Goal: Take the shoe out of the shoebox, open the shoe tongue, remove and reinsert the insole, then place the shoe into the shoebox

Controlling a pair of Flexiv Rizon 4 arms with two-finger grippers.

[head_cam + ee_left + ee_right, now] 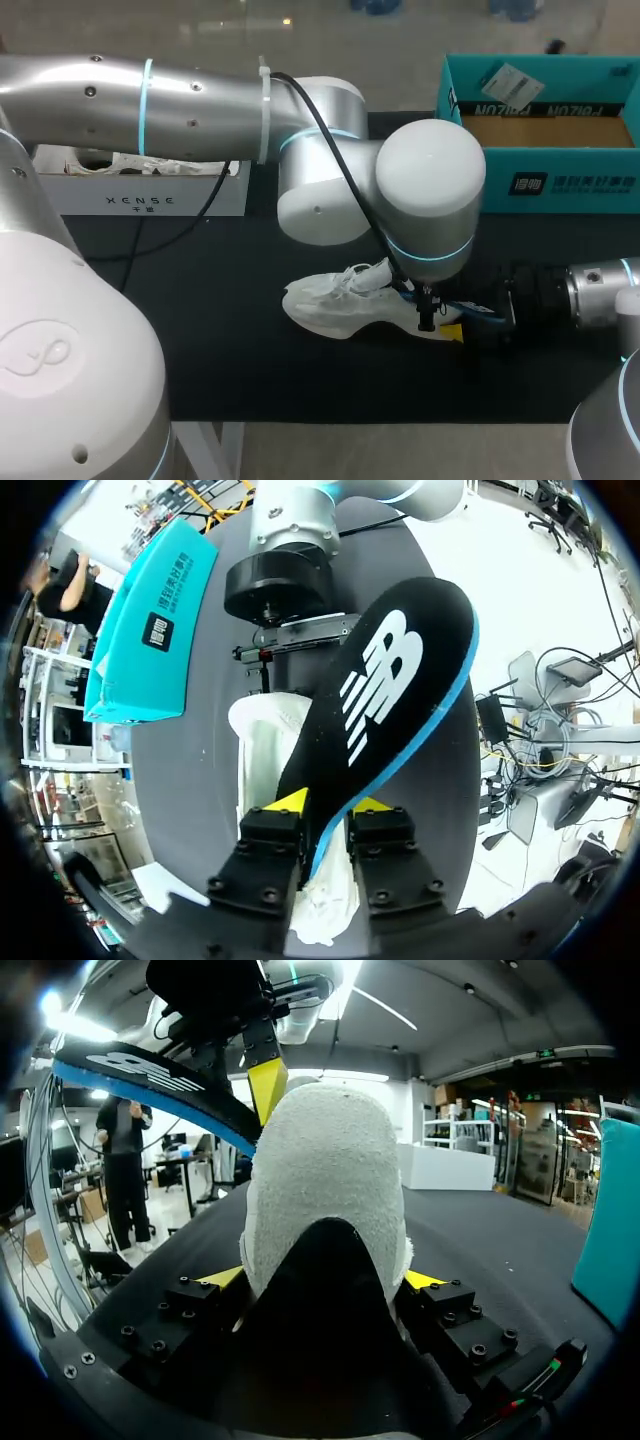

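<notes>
Light falls from above. In the head view the glossy silver left arm point(130, 95) carries soft glare at 11 o'clock, and the white mesh shoe point(330, 305) looks bright against the dark matte black bench point(220, 335). In the right wrist view the shoe's heel looks pale.

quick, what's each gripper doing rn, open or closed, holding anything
left gripper: closed on the insole, which is lifted above the shoe.
right gripper: closed on the shoe at its heel end.
</notes>
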